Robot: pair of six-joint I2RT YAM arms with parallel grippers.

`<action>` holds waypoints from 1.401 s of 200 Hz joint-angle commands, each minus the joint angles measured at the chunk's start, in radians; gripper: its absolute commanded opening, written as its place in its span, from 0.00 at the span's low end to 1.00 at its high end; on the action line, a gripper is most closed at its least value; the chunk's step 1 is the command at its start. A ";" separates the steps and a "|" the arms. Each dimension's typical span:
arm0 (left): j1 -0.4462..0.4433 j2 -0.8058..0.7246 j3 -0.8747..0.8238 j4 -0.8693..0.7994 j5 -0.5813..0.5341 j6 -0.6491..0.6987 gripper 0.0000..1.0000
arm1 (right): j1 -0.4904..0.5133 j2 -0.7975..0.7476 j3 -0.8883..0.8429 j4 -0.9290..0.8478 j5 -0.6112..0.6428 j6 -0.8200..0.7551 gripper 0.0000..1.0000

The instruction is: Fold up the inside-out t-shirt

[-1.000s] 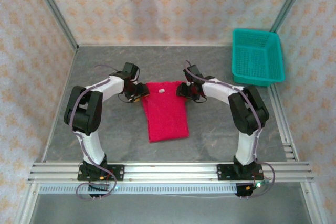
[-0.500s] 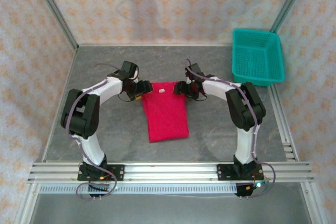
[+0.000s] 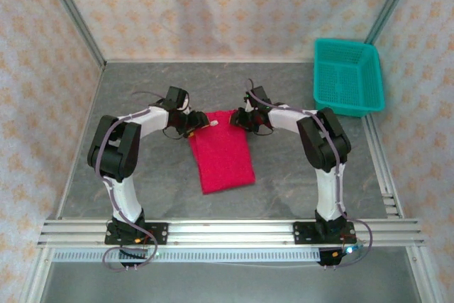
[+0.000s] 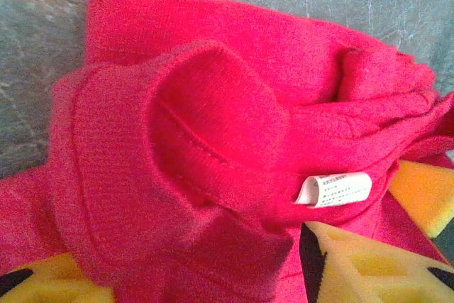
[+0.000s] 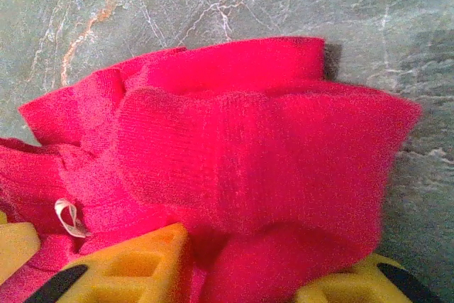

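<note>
Near the fingers (image 4: 355,267), the t-shirt (image 4: 177,147) (red) bunches.

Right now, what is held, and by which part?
Nothing yet; both grippers are still closing at the t-shirt's far edge: left gripper at the left corner, right gripper at the right corner.

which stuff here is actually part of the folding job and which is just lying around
Part of the job:
- red t-shirt
- its white tag
- left gripper and right gripper, both at the shirt's far edge

Just lying about:
- teal basket, far right
</note>
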 commanded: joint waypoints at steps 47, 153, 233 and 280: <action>-0.002 0.082 0.009 0.050 0.044 -0.020 0.16 | 0.002 0.009 0.004 0.055 -0.025 0.017 0.00; 0.006 -0.118 0.114 -0.202 -0.071 0.086 0.74 | -0.026 -0.098 -0.046 0.025 -0.002 -0.010 0.00; 0.039 -0.092 0.019 -0.182 -0.136 0.124 0.75 | -0.026 -0.096 -0.032 0.007 -0.002 -0.018 0.00; 0.033 -0.009 0.000 -0.008 -0.040 0.032 0.69 | -0.026 -0.092 -0.039 0.012 -0.010 -0.013 0.00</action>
